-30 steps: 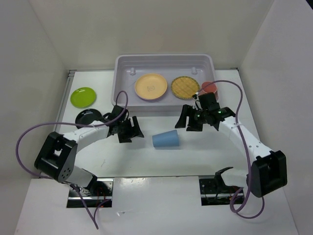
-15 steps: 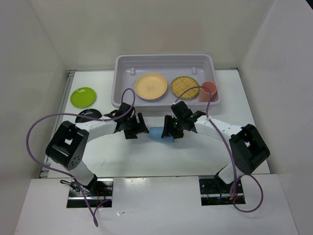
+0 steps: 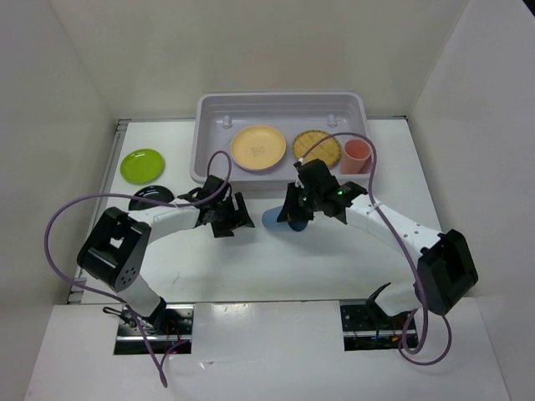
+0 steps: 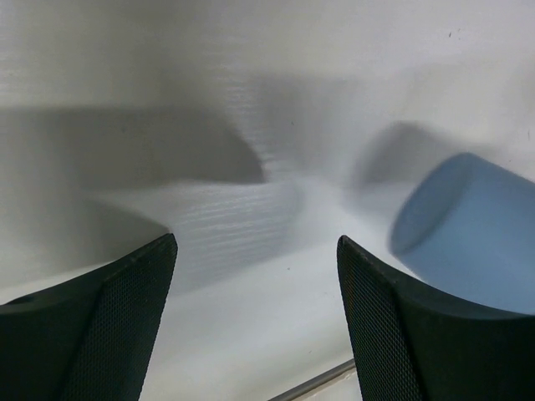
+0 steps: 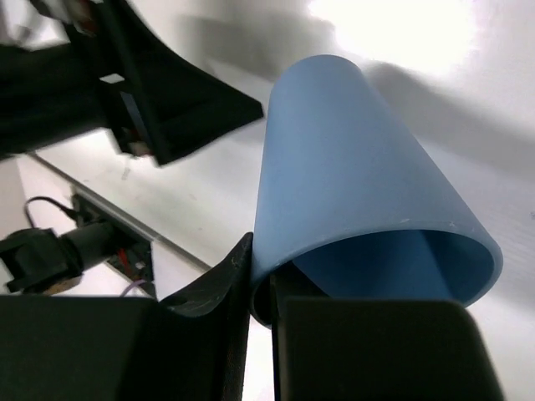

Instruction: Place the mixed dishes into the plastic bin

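Right hand [image 5: 263,322] is pinched on the blue cup [image 5: 351,184]. One finger is inside the mouth, the other outside, with the rim wall clamped between them. The cup is tilted, mouth up, just in front of the bin's [image 3: 207,113] near wall, about mid-length, not inside it. Its closed base points toward the bin's left end and its mouth faces my right wrist. I can't tell if the cup touches the table [image 3: 251,267] or sits just off it. The left wrist view shows a shadow beside it, but the contact line is out of sight.

Left hand [image 4: 255,246] is spread, with nothing between the fingers and only bare table under the gap. It sits in front of the bin's near wall, toward the left end, just beside the cup's base and not touching it. In the right wrist view its black fingers show past the cup's base.

Inside the bin:
- Orange plate [image 3: 257,147] lies flat near the middle.
- Woven plate [image 3: 318,147] lies flat, just right of the orange one.
- Red cup [image 3: 357,154] stands upright at the right end by the near wall, just beside the woven plate.

Outside the bin:
- Green plate [image 3: 142,164] is on the table, off the bin's left wall and apart from it.
- Black plate [image 3: 150,199] is on the table left of the bin's near-left corner, closer to me than the green plate. My left arm [image 3: 167,219] partly covers it.
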